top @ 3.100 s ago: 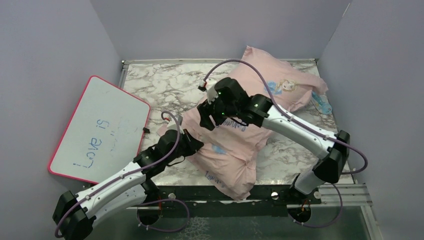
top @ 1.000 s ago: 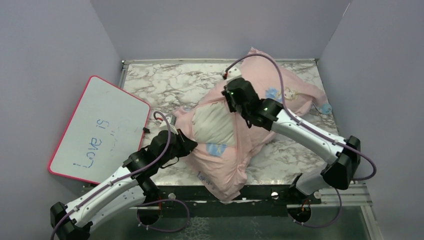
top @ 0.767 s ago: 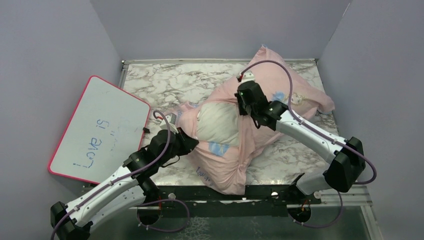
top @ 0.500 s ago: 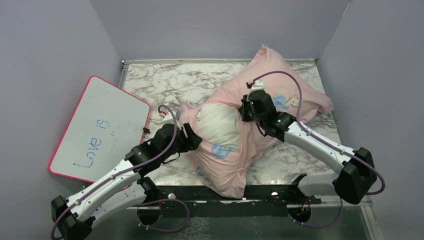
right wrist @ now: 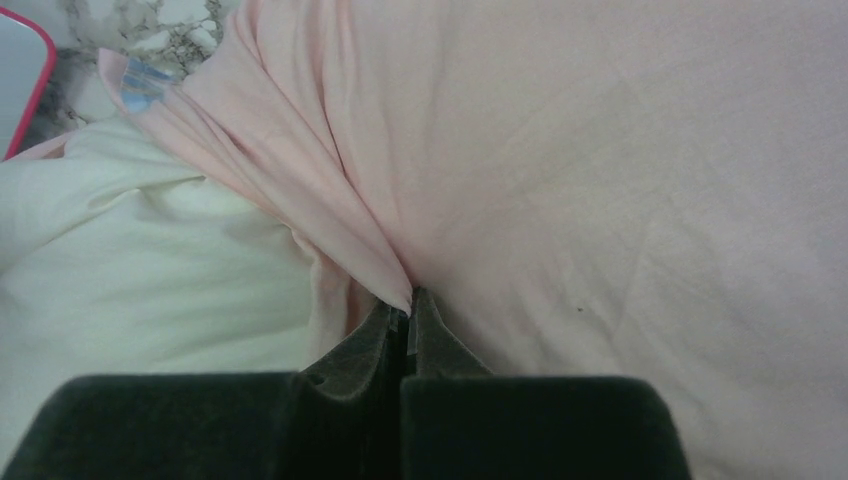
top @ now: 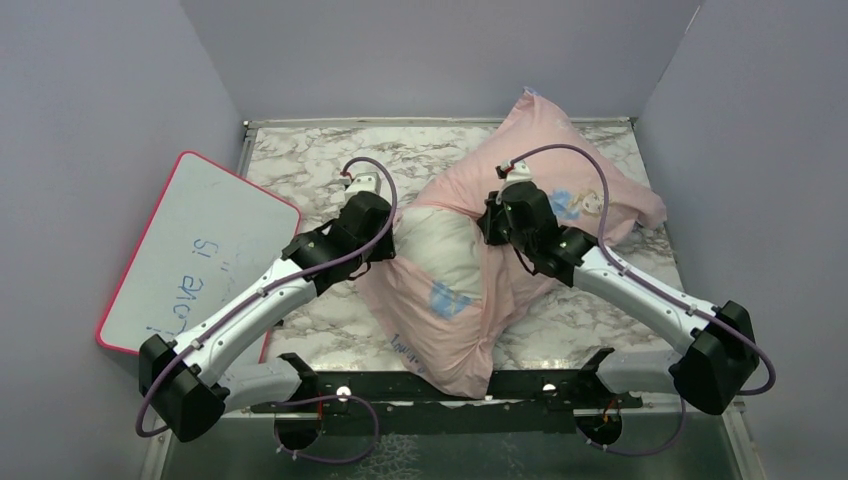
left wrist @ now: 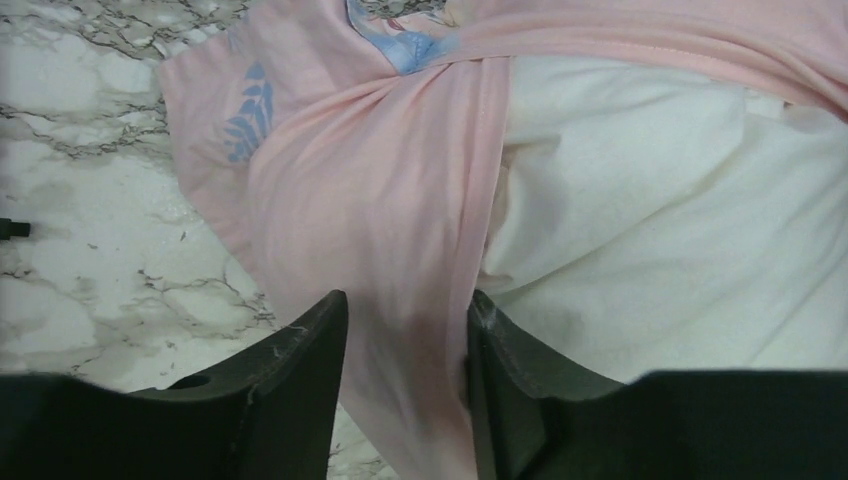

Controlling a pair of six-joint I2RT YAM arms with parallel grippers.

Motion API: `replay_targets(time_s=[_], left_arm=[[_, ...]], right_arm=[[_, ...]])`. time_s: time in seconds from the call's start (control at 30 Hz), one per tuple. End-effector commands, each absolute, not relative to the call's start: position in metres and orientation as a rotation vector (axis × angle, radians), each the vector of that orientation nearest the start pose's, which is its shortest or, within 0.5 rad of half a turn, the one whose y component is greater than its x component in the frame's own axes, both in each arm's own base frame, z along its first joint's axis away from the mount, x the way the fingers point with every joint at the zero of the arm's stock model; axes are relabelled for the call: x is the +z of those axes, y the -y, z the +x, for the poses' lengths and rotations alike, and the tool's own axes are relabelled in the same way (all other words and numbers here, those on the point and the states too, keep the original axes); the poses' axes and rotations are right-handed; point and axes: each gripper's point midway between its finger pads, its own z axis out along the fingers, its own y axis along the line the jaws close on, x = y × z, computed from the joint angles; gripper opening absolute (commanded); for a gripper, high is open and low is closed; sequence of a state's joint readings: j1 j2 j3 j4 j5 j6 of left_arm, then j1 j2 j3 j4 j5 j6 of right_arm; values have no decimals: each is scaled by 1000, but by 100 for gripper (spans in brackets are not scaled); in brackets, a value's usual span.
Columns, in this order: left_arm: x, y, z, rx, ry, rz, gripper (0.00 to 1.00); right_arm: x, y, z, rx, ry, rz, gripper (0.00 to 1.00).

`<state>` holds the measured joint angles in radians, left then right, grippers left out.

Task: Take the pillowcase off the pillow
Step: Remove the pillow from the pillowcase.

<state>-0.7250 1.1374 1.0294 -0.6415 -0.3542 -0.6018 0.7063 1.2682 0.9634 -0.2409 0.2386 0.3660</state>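
Okay, right pincer (right wrist: 405, 303) is clamped fully together, with a pinch of the pink pillowcase (right wrist: 600, 180) caught right at its tips. From that pinch the fabric bunches into folds running up and to the left of it. To the right of the pincer the case spreads smooth and wide. The pillow (right wrist: 130, 260) shows bare and white just left of this pincer, poking out of the case opening.

Left pincer (left wrist: 407, 320) has its jaws apart, roughly half open, gripping nothing. A twisted strip of the pink case runs down through the gap between its fingers (left wrist: 300, 380). Can't tell whether the cloth actually touches them. Bare pillow lies just right of the right finger. The marble table (left wrist: 90, 250) lies off to the left of the left finger. A blue print on the case sits beyond the tips.

From above, the exposed patch of pillow sits between the two pincers. The rest of it is covered by the case. The covered part runs beyond the right pincer toward the far right corner, and nearer than both pincers toward the table's front edge. A princess print sits just to the right of the right pincer. A pink-edged whiteboard (top: 200, 240) lies well to the left of the left pincer.
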Motion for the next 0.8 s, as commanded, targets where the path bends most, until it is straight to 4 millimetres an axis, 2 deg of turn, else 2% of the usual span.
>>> replay_targets(time_s=[0.0,0.1,0.17,0.2,0.27,0.33,0.4,0.43,0.5,0.57,0.63,0.7,0.77], left_arm=[[203,164,260,-223,-2273,12,41],[193,154,258,-179,-2319,33,23],[182,141,257,-121,-2346,-1,4],[178,133,257,-86,-2349,-26,0],[169,106,260,0,-2338,-125,0],[161,80,266,5,-2322,-248,0],[151,74,268,-101,-2309,-343,0],[145,79,268,-187,-2306,-375,0],[121,96,261,-343,-2350,-408,0],[93,111,249,-444,-2422,-433,0],[78,130,235,-597,-2460,-409,0],[74,136,230,-652,-2449,-383,0],[81,137,231,-673,-2411,-347,0]], right_arm=[[129,-199,265,263,-2367,-305,1],[129,-196,267,242,-2360,-286,0],[130,-193,268,217,-2356,-285,1],[130,-191,269,203,-2354,-286,1],[132,-185,274,152,-2343,-270,1],[135,-178,278,102,-2332,-247,1],[138,-179,280,95,-2326,-263,0],[138,-182,280,108,-2328,-275,1],[138,-187,279,133,-2340,-302,1],[141,-192,278,158,-2344,-323,1],[148,-199,277,204,-2332,-356,1],[164,-215,274,308,-2291,-445,1],[184,-232,269,426,-2250,-541,5]])
